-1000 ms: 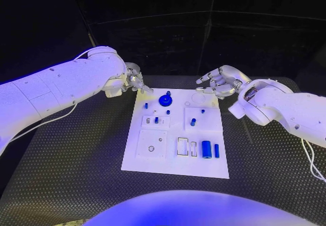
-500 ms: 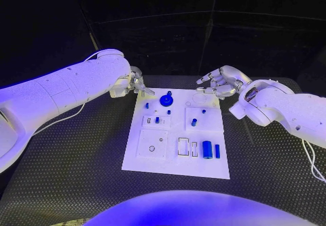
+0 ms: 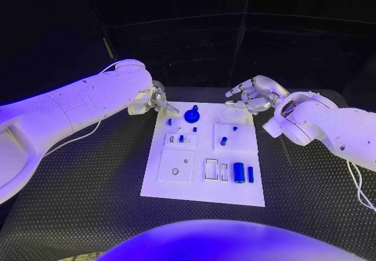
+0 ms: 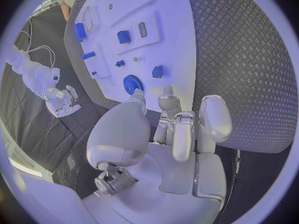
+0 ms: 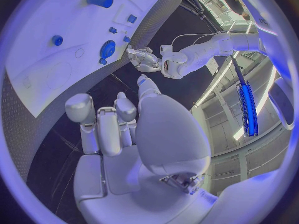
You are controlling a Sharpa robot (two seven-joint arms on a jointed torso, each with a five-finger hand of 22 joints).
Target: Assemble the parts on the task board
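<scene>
So the task board (image 3: 205, 190) sits flat in the middle of the black table (image 3: 78, 206), long side running away from the robot. The left hand (image 3: 154, 100) hovers just off the board's far left corner, over the table, fingers curled loosely with nothing in them as far as I can see; in the left wrist view the fingers (image 4: 209, 117) are bent forward a bit but apart and there's no part between them. The right hand (image 3: 252, 95) is at the far right corner of the board, fingers spread and slightly curved, also holding nothing.

Parts on the board: a blue gear (image 3: 191, 115) stands near the far edge, closest to the left hand, with a small blue peg (image 3: 168, 122) just beside it. A blue piece (image 3: 181, 139) stands in the small square block at mid-left, and another one (image 3: 223, 141) on the square plate to its right. At the near right there's a fat blue cylinder (image 3: 237, 172) with a thin blue rod (image 3: 251, 174) right next to it, both lying down
</scene>
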